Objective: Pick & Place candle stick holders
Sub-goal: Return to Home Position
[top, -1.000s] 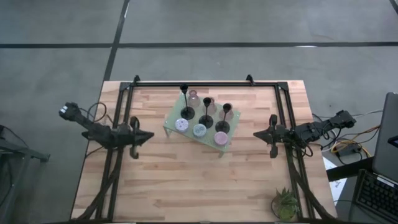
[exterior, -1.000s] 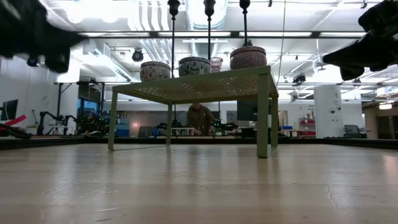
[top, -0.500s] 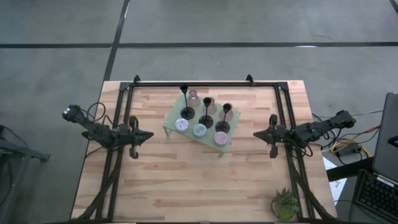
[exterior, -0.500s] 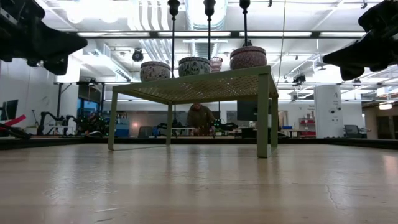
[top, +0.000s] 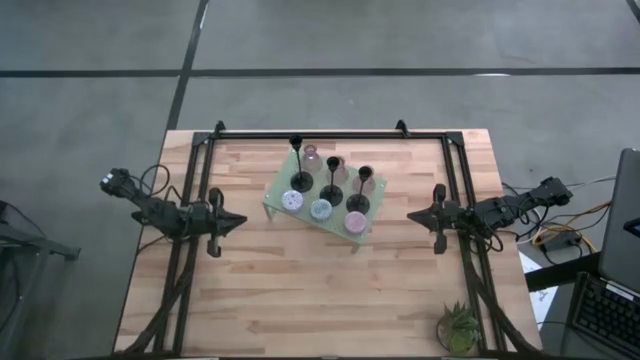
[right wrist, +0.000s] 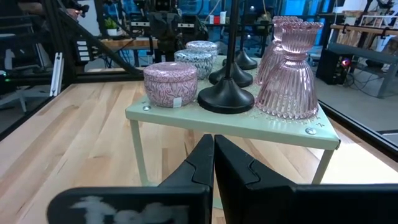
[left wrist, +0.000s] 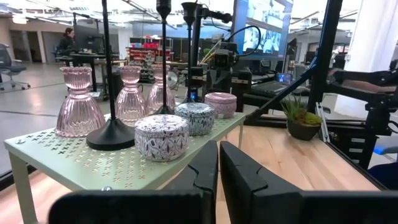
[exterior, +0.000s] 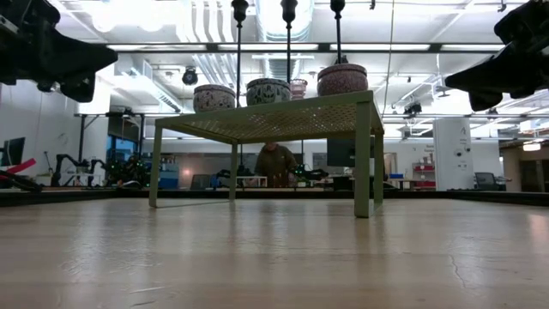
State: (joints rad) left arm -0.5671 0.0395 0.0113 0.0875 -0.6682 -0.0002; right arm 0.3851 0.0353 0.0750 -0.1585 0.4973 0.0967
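Note:
A pale green perforated stand [top: 278, 190] stands mid-table. On it are three black slim-stemmed holders [top: 331, 192], three pink glass holders [top: 311, 155] and three squat round patterned holders [top: 320, 209], all resting on their bases. My left gripper [top: 240, 220] hovers left of the stand, shut and empty, pointing at it; its wrist view [left wrist: 219, 171] shows the holders ahead. My right gripper [top: 412, 215] hovers right of the stand, shut and empty, also pointing at it [right wrist: 213, 158].
A spiky green potted plant [top: 458, 325] sits at the table's near right corner. A black frame [top: 310, 133] runs along the table's far edge and sides. Bare wood lies between each gripper and the stand and along the near side. A person [exterior: 276, 163] is in the room behind.
My left arm has shifted slightly and come to rest, its gripper staying shut and still left of the stand. The holders and the stand have not moved.

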